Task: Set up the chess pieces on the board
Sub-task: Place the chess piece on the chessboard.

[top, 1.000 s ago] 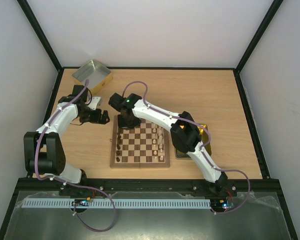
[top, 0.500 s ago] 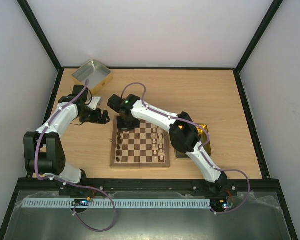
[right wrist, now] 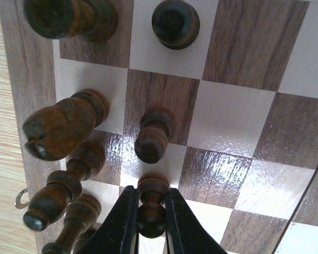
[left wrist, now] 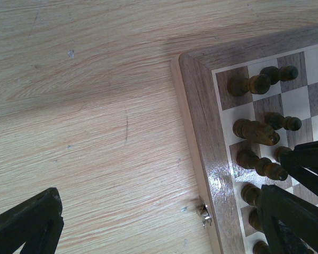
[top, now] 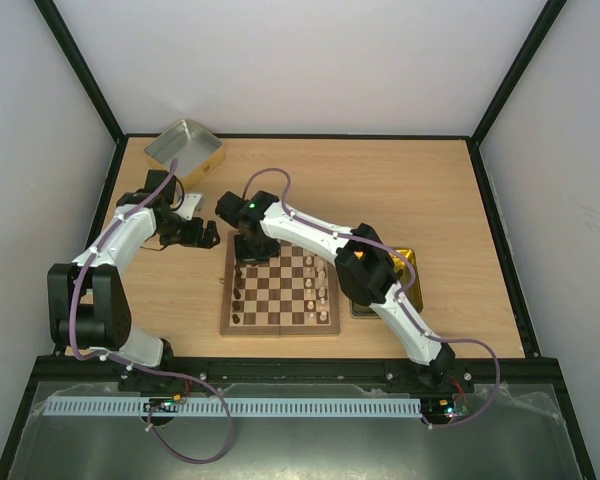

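Observation:
The board (top: pixel 280 331) lies mid-table, with dark chess pieces (top: pixel 238 295) along its left columns and cream ones (top: pixel 322 290) on the right. My right gripper (top: pixel 248 258) is down over the board's far-left part. In the right wrist view it (right wrist: pixel 151 193) is shut on a dark pawn (right wrist: pixel 151 214) standing upright on a light square, just in front of another dark pawn (right wrist: pixel 152 135). My left gripper (top: pixel 208 238) hovers open over bare table beside the board's far-left corner. Its fingers (left wrist: pixel 26 225) are spread wide, one near the dark pieces (left wrist: pixel 254 131).
A silver tin (top: pixel 185 150) sits at the far-left corner of the table. A yellow-gold tin (top: pixel 408 270) lies right of the board, partly under my right arm. A small metal clasp (left wrist: pixel 204 213) sticks out of the board's rim (left wrist: pixel 201 121). Taller dark pieces (right wrist: pixel 61 127) crowd the pawn's left.
My right arm's wrist has shifted slightly to the left over the board's far-left corner. The left arm has not moved.

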Motion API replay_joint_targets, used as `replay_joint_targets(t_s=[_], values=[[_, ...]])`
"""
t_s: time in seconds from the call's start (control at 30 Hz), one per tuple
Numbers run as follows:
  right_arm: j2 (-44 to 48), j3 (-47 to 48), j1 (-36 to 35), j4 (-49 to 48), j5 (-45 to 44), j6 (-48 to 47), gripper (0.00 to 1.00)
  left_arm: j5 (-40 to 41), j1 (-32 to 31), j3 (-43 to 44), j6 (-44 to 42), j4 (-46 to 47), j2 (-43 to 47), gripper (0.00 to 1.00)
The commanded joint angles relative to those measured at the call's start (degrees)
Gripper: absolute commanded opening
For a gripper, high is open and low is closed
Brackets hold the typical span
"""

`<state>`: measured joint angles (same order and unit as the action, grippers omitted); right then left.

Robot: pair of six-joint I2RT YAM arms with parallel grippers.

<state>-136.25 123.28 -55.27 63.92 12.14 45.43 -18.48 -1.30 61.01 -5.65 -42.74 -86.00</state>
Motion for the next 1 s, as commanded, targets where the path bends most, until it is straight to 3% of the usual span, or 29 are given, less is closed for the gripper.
replay_joint_targets(t_s=[0.0,0.4,0.97], values=[[-1.37,0.64,-0.28,0.27,0.06,0.17,0.11,-0.86,0.33,-0.6,0.26,-0.5,1.38,1.0],[-0.72,0.69,-0.2,-0.26,-0.17,0.53,0.21,-1.09,0.33,-0.8,0.16,-0.41,1.27,1.0],[0.37,-0.68,0.02,-1.78,-0.45,1.42,0.2,-1.03,0.33,-1.12,0.16,-0.33,1.59,1.0]])
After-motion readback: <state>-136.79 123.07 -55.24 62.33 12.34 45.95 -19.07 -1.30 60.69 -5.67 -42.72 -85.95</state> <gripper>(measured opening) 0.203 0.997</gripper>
